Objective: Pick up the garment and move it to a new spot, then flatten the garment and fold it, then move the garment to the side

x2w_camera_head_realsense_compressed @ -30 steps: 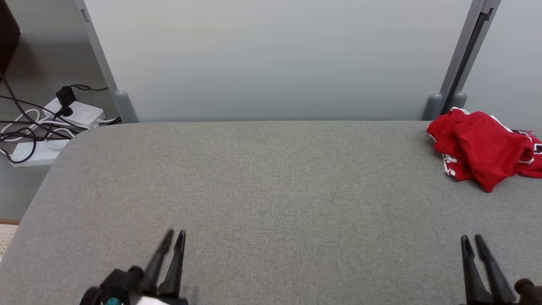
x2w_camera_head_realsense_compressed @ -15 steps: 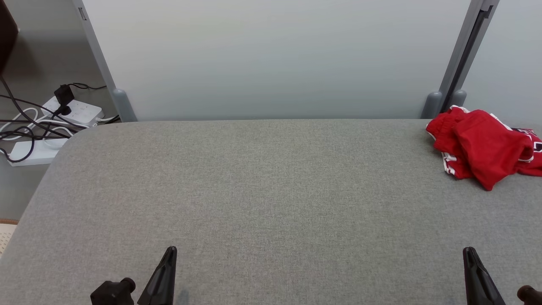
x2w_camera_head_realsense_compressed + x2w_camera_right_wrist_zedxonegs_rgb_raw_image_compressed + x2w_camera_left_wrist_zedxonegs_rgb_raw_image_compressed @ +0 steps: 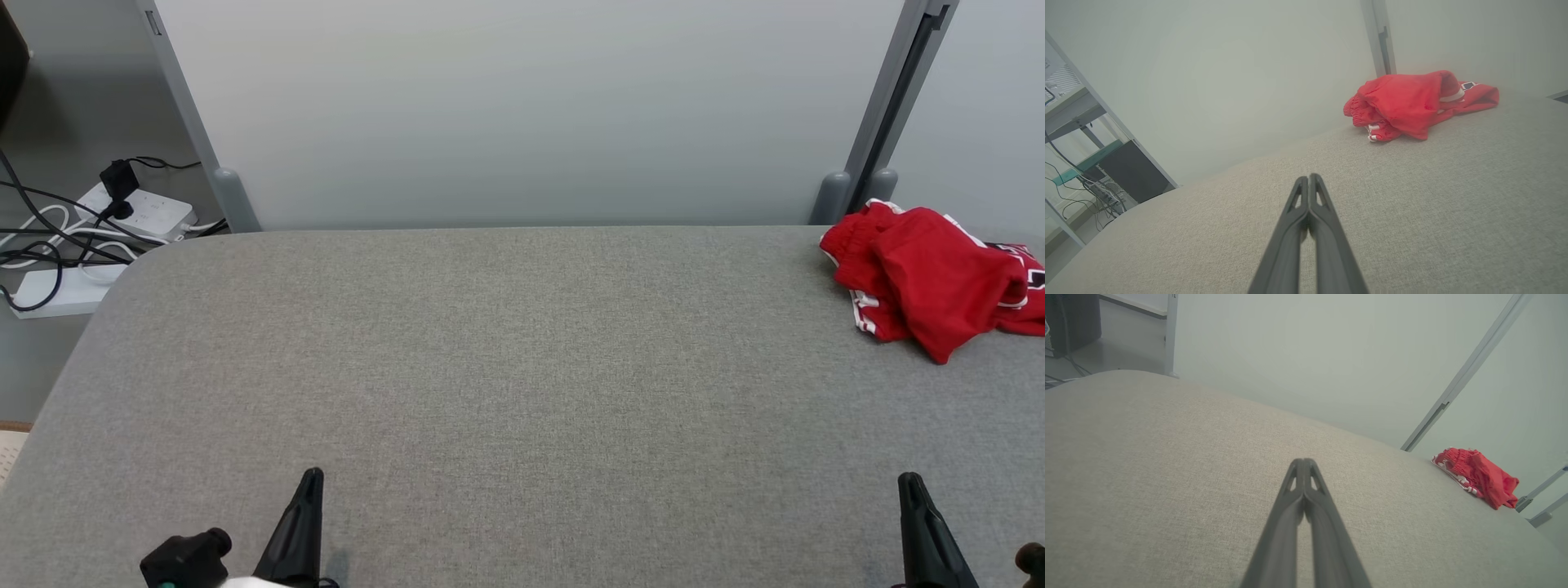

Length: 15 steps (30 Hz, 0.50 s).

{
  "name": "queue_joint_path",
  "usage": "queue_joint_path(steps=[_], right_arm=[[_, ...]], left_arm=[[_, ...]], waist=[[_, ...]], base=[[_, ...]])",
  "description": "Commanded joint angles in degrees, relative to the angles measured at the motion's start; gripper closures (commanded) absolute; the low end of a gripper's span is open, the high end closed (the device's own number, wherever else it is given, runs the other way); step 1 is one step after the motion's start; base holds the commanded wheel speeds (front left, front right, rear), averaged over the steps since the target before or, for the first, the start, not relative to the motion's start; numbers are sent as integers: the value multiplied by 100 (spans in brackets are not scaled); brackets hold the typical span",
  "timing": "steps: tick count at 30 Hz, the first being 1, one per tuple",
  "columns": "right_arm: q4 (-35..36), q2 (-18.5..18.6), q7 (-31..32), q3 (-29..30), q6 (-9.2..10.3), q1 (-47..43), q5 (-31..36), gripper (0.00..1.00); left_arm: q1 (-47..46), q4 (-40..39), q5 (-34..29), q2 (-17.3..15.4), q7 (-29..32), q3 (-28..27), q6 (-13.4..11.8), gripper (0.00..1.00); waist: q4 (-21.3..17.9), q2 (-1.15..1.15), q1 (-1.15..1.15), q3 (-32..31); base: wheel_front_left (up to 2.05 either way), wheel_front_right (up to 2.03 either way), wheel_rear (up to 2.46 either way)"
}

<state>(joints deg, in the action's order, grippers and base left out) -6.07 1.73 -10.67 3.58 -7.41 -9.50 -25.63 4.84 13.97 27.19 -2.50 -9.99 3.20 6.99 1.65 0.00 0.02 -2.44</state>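
One red garment (image 3: pixel 922 278), crumpled into a soft heap with white trim showing, lies at the far right corner of the table (image 3: pixel 522 343), a single broad slab covered in grey woven cloth with rounded corners. Two grippers hover over the table's near edge: the left gripper (image 3: pixel 310 480) and the right gripper (image 3: pixel 909 482), each with its slim dark fingers pressed together on nothing. Off the table's far left corner, two white power strips (image 3: pixel 143 211) sit among tangled cables.
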Motion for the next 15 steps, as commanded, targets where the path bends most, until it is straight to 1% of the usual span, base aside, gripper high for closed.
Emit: queue_joint_path(steps=[1,5,15], right_arm=[[130,89,47,3,-2,273,-196,100],[102,97,90,2,-2,312,-403,100],[-2,123,255,3,-3,457,-1168,100]], left_arm=[[-335,-122,179,-21,50,-95,12,100],[-359,-118,374,-22,99,-122,13,100],[-446,-103,1097,-26,280,-220,18,100]], waist=[[-2,0,-1,3],[-7,0,-1,11],[-26,0,-1,41]], base=[[0,0,0],[0,0,0],[0,0,0]])
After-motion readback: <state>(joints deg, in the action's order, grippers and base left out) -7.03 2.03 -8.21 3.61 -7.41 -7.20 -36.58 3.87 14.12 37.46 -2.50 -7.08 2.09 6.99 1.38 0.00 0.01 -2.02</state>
